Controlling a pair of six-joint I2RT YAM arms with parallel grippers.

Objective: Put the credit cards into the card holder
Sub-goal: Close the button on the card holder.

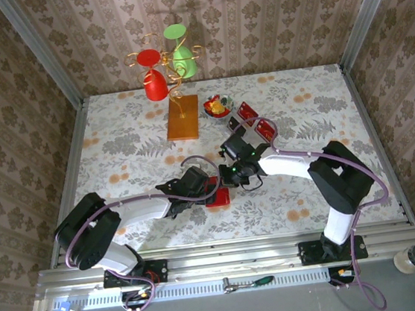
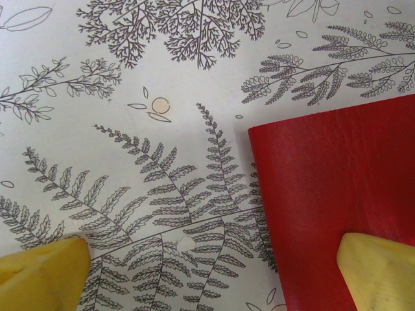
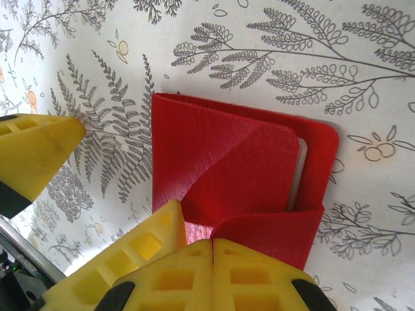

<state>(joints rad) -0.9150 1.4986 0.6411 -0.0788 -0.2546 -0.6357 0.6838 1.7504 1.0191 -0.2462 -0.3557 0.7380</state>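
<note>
The red card holder (image 1: 217, 197) lies on the fern-print table between both grippers. In the right wrist view the card holder (image 3: 240, 162) has one flap lifted and creased, with its pale inside showing at the right edge. My right gripper (image 3: 213, 249) is shut on that flap's near edge. My left gripper (image 2: 211, 256) is open wide: one yellow finger (image 2: 379, 272) rests on the holder (image 2: 331, 194), the other on the bare table. Both left fingers (image 3: 130, 259) also show in the right wrist view. The red credit cards (image 1: 266, 128) lie at the back right in a clear tray.
A wire stand on an orange base (image 1: 182, 118) holds a red cup (image 1: 156, 85) and a green cup (image 1: 185, 60) at the back. A small bowl (image 1: 217, 107) sits beside the cards. The two arms crowd the table's middle.
</note>
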